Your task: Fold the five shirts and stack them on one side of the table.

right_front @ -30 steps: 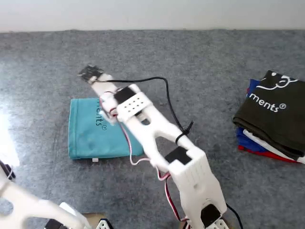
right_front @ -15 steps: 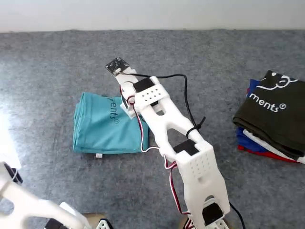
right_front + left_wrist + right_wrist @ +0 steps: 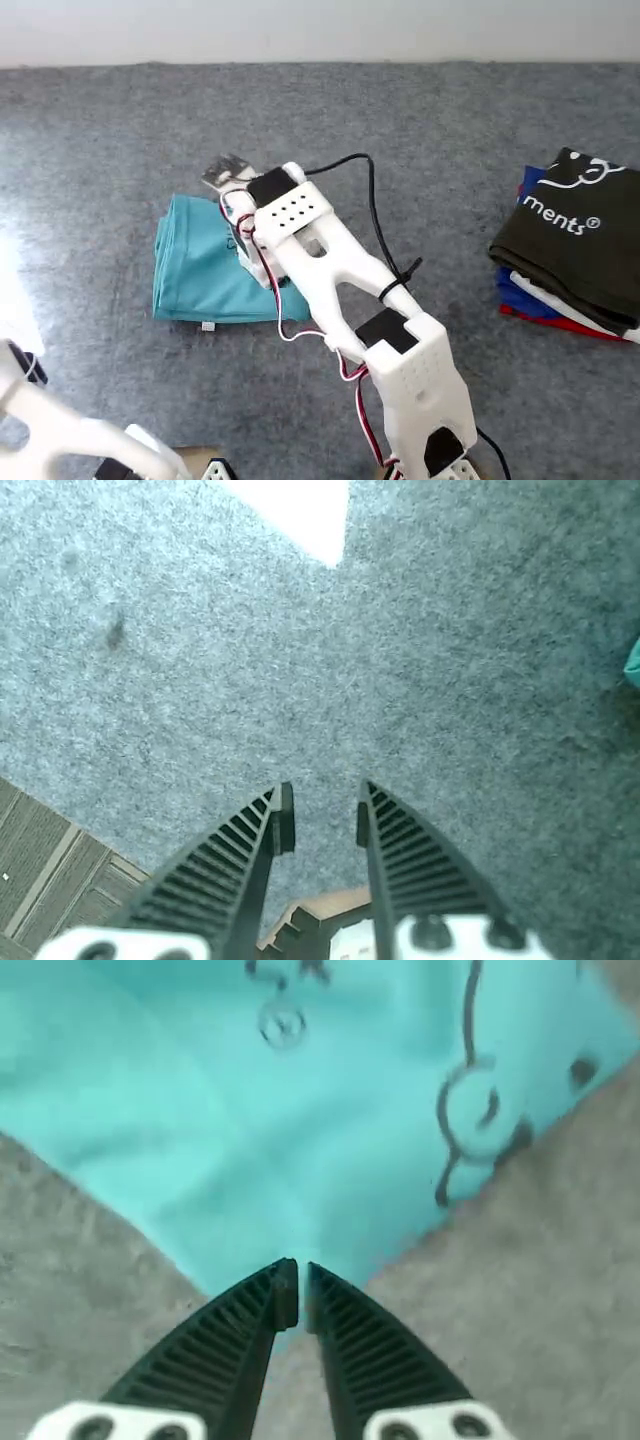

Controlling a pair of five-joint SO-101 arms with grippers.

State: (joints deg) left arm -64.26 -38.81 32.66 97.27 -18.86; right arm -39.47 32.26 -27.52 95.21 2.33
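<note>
- One broad stretch of grey table [image 3: 450, 130] between the pickup and the drop-off.
- Four folded shirts in a stack [image 3: 570, 240] at the right side, dark one on top, well apart from the last piece.
- Right arm [image 3: 340, 280] stretched from the near edge out toward the left of centre, with the wrist bent down over the right-hand part of the fifth shirt.
- Teal shirt [image 3: 200, 275] lying flat and folded left of centre, slightly longer across the table than deep, with bunched folds on its left edge and print on its right part.
- Key relation, as judged: stack to the right of the teal shirt, so a carry or drag rightward along that long axis; right arm clearly the nearer one.
- Left arm [image 3: 45, 425] low at the near left corner, off the cloth.
- Right gripper [image 3: 298, 1295] at the shirt's edge where teal meets grey, fingers drawn to a thin slit with teal showing in it; unclear whether any cloth is pinched.
- Left gripper [image 3: 322, 815] over bare grey felt, fingers a modest gap apart, holding nothing, with a teal sliver off to one side.
</note>
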